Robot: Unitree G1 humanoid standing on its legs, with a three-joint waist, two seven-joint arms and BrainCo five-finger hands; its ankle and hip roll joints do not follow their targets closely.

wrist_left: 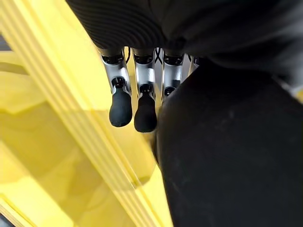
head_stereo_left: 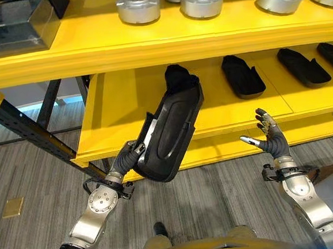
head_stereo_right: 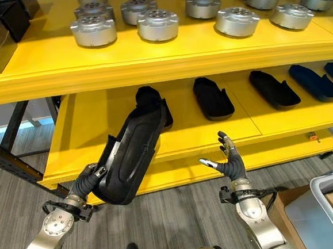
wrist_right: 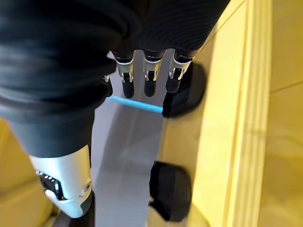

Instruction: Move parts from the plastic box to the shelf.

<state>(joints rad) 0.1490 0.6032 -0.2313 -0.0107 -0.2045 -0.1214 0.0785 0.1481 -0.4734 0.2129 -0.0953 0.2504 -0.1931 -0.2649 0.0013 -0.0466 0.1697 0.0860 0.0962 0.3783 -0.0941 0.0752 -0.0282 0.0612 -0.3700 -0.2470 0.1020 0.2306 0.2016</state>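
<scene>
- My left hand [head_stereo_left: 129, 154] holds a long black moulded part [head_stereo_left: 170, 133] from below, with the fingers closed around its lower edge; in my left wrist view the dark fingertips [wrist_left: 121, 108] lie beside the part's black surface.
- The part is tilted; its upper end reaches over the front of the lower yellow shelf [head_stereo_left: 124, 104] and its lower end hangs in front of the shelf's edge.
- The upper end is just beside another black part [head_stereo_left: 178, 75] that already lies on this shelf.
- More black parts [head_stereo_left: 242, 75] lie in a row on the same shelf, to the right.
- My right hand [head_stereo_left: 270, 140] is free in front of the shelf's edge, fingers spread apart, holding nothing.
- On the upper shelf [head_stereo_right: 167, 58] stand round silver metal parts [head_stereo_right: 157, 25].
- A grey plastic box [head_stereo_right: 329, 210] is on the floor at my right.
</scene>
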